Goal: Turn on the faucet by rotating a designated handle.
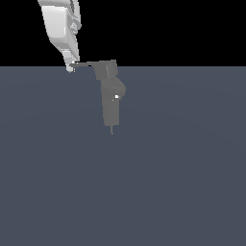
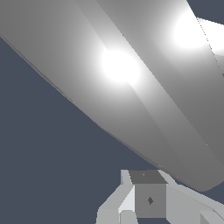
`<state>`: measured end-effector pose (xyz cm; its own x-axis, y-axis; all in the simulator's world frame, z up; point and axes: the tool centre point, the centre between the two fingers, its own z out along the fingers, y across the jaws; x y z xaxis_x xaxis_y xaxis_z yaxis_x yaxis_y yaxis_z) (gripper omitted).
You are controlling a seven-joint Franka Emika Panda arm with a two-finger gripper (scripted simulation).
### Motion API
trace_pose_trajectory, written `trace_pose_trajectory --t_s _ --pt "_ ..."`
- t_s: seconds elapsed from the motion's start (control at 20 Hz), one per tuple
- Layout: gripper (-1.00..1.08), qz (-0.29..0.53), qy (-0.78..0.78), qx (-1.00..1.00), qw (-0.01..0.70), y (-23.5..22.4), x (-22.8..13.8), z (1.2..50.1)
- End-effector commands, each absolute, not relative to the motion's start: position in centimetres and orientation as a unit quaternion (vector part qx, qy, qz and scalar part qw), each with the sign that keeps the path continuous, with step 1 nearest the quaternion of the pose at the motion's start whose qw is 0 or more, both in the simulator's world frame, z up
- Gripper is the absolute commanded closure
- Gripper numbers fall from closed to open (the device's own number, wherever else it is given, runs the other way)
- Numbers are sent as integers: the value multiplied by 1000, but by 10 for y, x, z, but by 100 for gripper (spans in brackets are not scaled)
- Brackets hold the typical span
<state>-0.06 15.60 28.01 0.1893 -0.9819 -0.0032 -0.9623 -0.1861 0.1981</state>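
The matte grey faucet (image 1: 111,103) stands upright in the middle of the exterior view, with a rounded bulge, a tiny white dot (image 1: 116,97) and a thin pin at its bottom. Its handle (image 1: 86,65) is a thin flat bar running from a blocky hub (image 1: 106,69) toward the exterior view's left. My gripper (image 1: 71,67) comes down from above at the bar's free end and touches it. Its jaws are too small to read. In the wrist view a broad grey surface (image 2: 131,78) fills the frame, with my fingers (image 2: 148,199) at the lower edge.
A flat dark blue-grey floor (image 1: 168,182) spreads around the faucet. The glossy white arm (image 1: 60,26) slants in from the exterior view's upper left.
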Motion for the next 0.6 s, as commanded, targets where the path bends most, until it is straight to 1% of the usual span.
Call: trace_pose_trajectory --t_s 0.0,0.55 --pt "108 -64 -637 765 77 143 -6 283" --pt "108 -64 -636 765 76 112 -31 291"
